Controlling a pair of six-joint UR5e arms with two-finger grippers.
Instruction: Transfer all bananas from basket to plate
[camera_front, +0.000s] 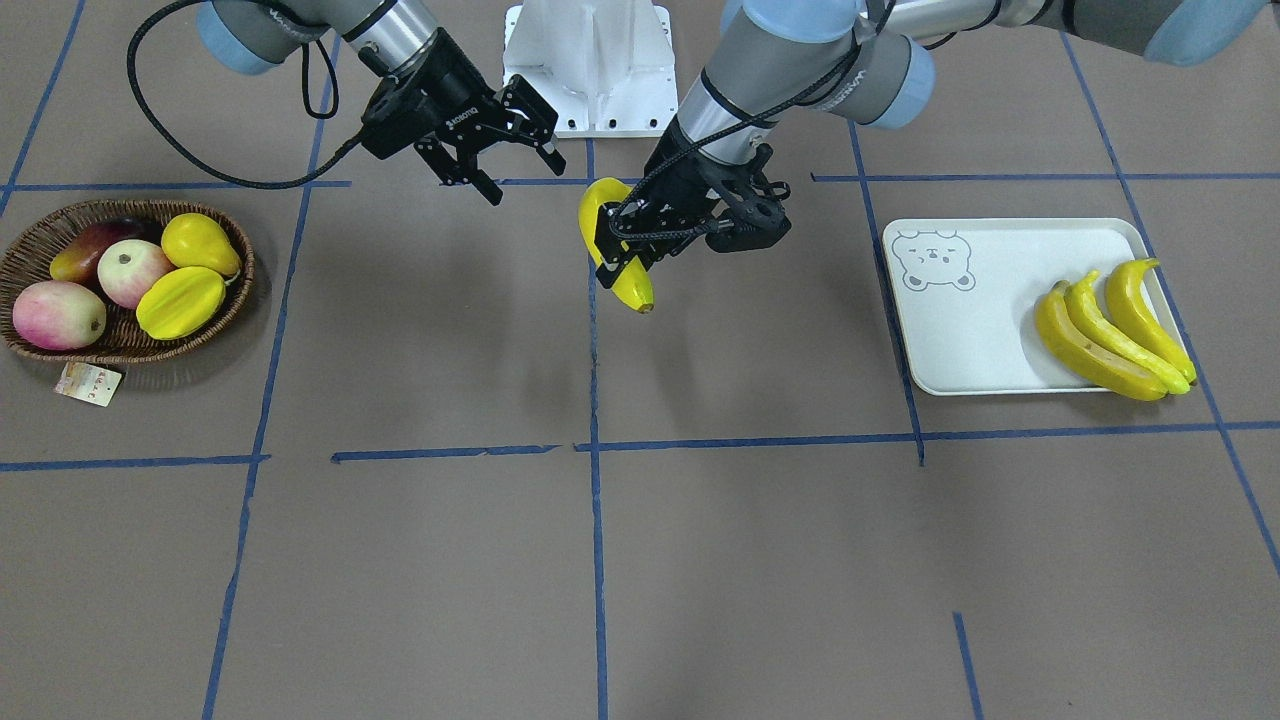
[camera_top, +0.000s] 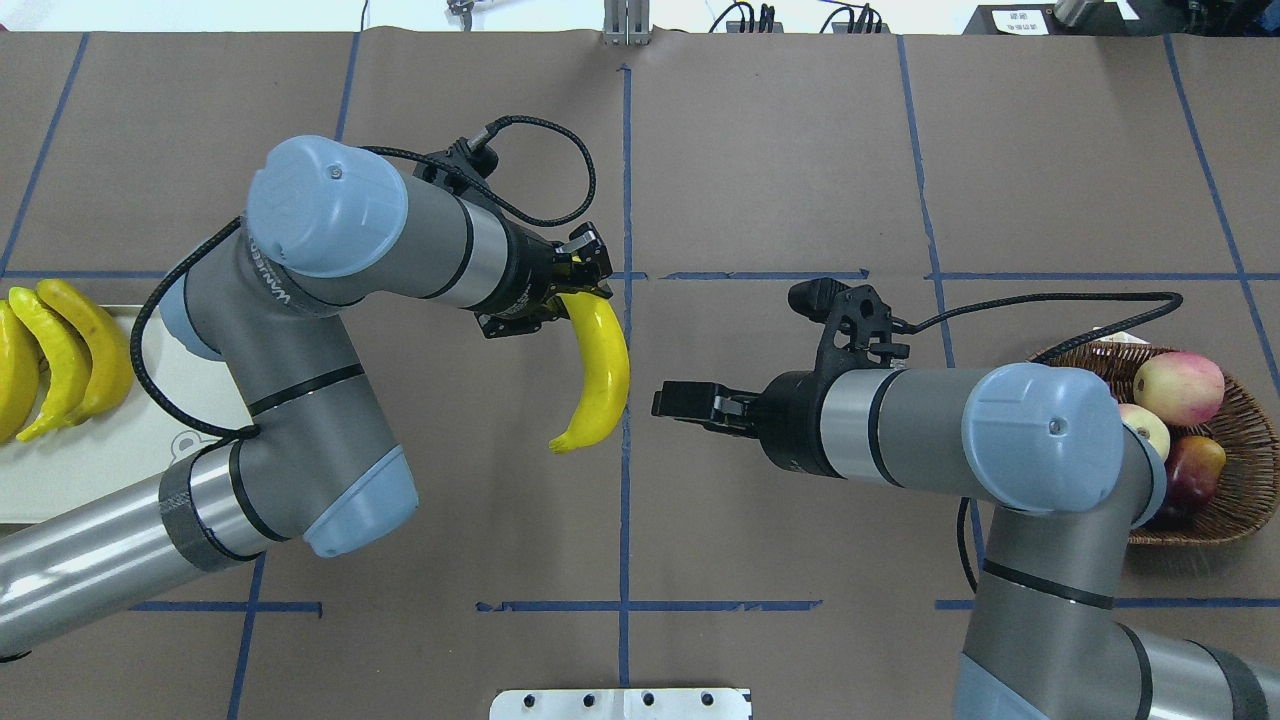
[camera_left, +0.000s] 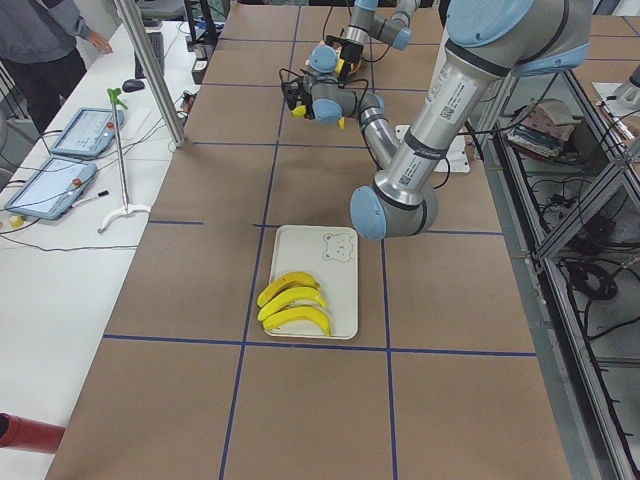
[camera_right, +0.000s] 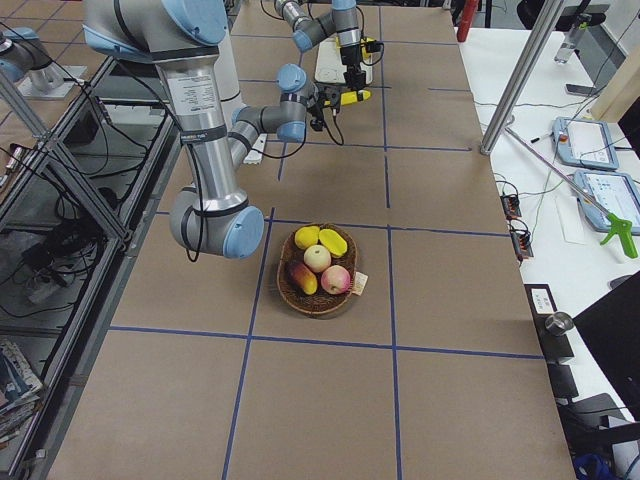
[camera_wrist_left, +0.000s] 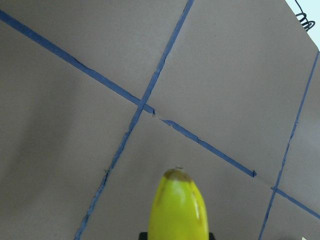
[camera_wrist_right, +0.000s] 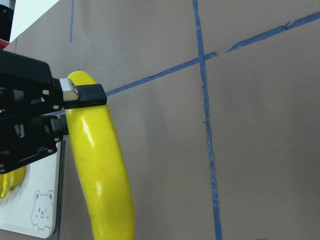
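My left gripper (camera_front: 625, 245) is shut on a yellow banana (camera_front: 612, 258) and holds it above the table's middle, the free end hanging down. The same banana (camera_top: 600, 370) shows in the overhead view, and it fills the bottom of the left wrist view (camera_wrist_left: 177, 212) and the right wrist view (camera_wrist_right: 100, 165). My right gripper (camera_front: 520, 175) stands open and empty just beside it (camera_top: 668, 398). Three bananas (camera_front: 1110, 330) lie on the plate (camera_front: 960, 330) at its far end. The basket (camera_front: 40, 235) holds other fruit only.
In the basket lie a yellow pear (camera_front: 198, 243), a ridged yellow fruit (camera_front: 180, 303), an apple (camera_front: 132, 272) and reddish fruits (camera_front: 58, 315). A paper tag (camera_front: 88, 384) lies by its rim. A person (camera_left: 45, 45) stands by the side bench with tablets.
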